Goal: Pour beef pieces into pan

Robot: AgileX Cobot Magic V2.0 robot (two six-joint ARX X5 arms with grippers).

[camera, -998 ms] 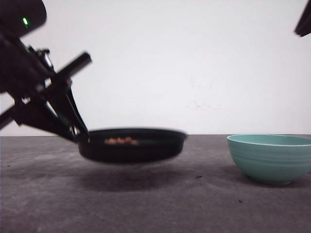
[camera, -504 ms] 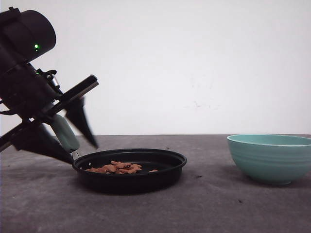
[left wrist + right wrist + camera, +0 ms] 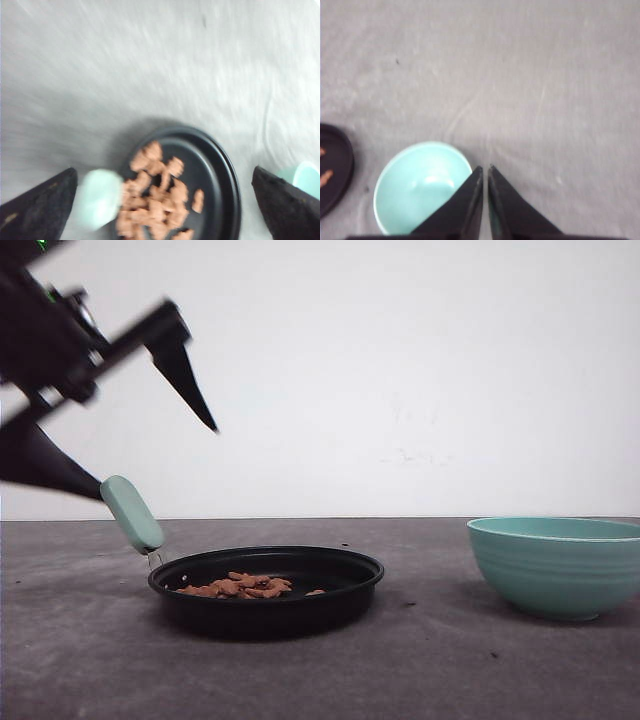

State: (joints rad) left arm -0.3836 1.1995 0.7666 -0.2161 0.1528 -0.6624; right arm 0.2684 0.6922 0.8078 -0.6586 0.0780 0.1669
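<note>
- Front view, left gripper [image 3: 155, 460]: raised at the left side, clear of the table, fingers spread wide with nothing between them. One finger [image 3: 185, 375] points down and to the right; the other runs low toward the pan handle.
- Pan [image 3: 300, 592]: black, shallow, round; sits flat on the grey table [image 3: 420, 670], below and to the right of the left fingertips.
- Pan handle [image 3: 131, 513]: mint-green, rounded, tilted up from the rim; its upper end lies just beside the tip of the lower finger; contact cannot be told.
- Beef pieces [image 3: 238, 586]: small heap of flat orange-brown chunks inside the pan, toward the handle side.
- Left wrist view: both fingertips at the frame corners, well apart; pan [image 3: 220, 180], beef pieces [image 3: 155, 195] and blurred handle [image 3: 100, 197] lie between them, the handle nearest one finger [image 3: 40, 207].
- Teal bowl [image 3: 555, 565]: upright on the table, well apart from the pan, to the right.
- Right wrist view, right gripper [image 3: 485, 172]: fingers pressed nearly together, a thin slit between, holding nothing; bowl [image 3: 420, 187] lies beneath and beside the tips, interior bare.
</note>
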